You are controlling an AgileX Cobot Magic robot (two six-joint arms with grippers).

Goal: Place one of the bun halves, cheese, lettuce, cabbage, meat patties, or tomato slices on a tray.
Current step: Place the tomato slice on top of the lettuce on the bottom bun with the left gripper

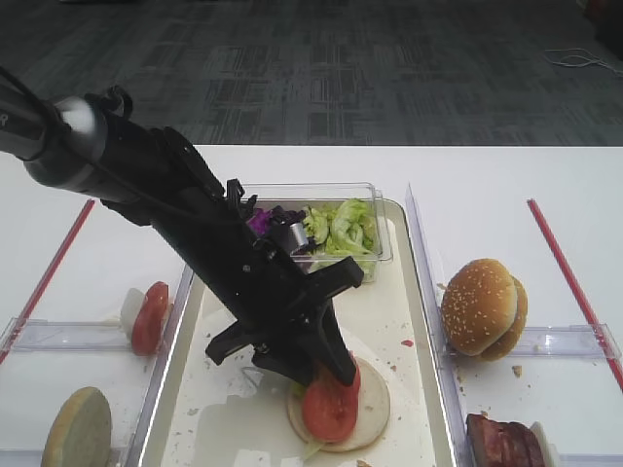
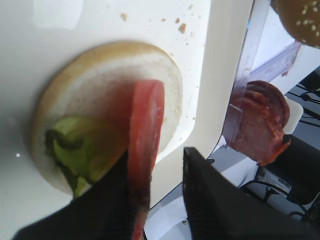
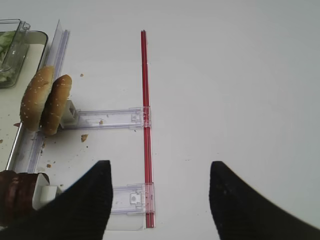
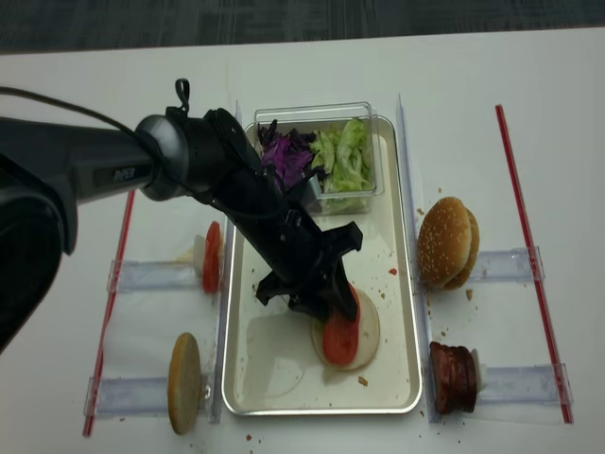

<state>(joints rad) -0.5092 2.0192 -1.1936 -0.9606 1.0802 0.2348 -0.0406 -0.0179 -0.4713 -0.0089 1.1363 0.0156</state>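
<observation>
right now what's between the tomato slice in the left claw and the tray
A flat pale bun half with lettuce on it lies under the tomato slice, on the tray; the left wrist view shows it best.

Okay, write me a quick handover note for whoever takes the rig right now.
Left gripper: partly open around a tomato slice, on edge against the flat bun half in the tray.
Right gripper: open, empty, over bare table beside the red strip.
Elsewhere: lettuce and cabbage in the clear tub; sesame buns and meat patties right of the tray; spare tomato and bun half left of it.
Done: bun base with some lettuce on it.
Left: leave the tomato, withdraw.
</observation>
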